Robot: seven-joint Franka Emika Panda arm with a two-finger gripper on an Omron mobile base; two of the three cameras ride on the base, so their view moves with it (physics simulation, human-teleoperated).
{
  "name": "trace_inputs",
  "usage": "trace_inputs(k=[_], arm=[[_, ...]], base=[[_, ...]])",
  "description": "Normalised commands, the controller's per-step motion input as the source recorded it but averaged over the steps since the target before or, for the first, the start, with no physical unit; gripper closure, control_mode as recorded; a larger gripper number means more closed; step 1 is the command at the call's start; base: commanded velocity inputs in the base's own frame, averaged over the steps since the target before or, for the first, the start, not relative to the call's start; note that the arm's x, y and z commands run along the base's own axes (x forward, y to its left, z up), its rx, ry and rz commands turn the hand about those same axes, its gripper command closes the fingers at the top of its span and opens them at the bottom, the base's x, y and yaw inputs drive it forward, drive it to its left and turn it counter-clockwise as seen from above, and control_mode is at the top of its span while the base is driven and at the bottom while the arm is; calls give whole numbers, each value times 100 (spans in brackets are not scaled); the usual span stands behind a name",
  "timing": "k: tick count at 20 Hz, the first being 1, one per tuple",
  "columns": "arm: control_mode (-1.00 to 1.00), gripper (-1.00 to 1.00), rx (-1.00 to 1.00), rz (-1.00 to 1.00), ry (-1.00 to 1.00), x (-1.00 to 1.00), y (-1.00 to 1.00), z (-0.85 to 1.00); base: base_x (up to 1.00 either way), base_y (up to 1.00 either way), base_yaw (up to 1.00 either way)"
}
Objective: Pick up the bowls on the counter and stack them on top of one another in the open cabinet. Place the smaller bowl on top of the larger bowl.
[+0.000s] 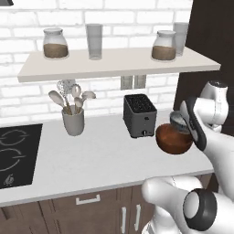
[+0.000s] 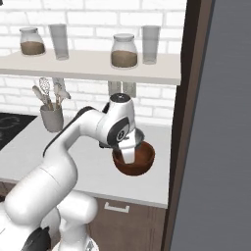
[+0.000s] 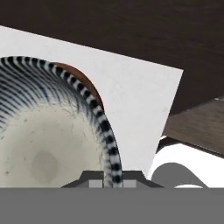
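Observation:
The larger bowl (image 1: 172,142) (image 2: 139,164), glossy reddish-brown, is at the counter's (image 1: 100,155) right end. My gripper (image 2: 128,156) (image 3: 113,177) is shut on the smaller bowl's rim, one finger inside and one outside. In the hand view the smaller bowl's pale speckled inside (image 3: 43,148) has a dark striped rim. A small grey round shape (image 1: 175,119) (image 2: 139,135) right behind the hand is the smaller bowl, mostly hidden by the arm. The open cabinet (image 1: 119,64) (image 2: 88,66) is the beige shelf above.
On the shelf stand two jars (image 1: 55,44) (image 1: 163,45) and two glasses (image 1: 94,41), with bare board between them. A black toaster (image 1: 139,115) and a grey utensil cup (image 1: 73,121) sit on the counter by the cooktop (image 1: 16,155). A tall dark panel (image 2: 196,122) bounds the right.

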Motion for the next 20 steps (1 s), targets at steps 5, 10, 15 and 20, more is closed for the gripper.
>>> trace_inputs(k=[5, 10, 15, 20], arm=[[-100, 100, -5, 0, 0, 54, 0, -43], [-100, 100, -5, 0, 2, 45, -3, -49], [-100, 100, -3, 0, 1, 24, -20, -43], [-100, -100, -3, 0, 1, 20, -18, -32]], base=[[0, 0, 0], [0, 0, 0], [0, 0, 0], [0, 0, 0]])
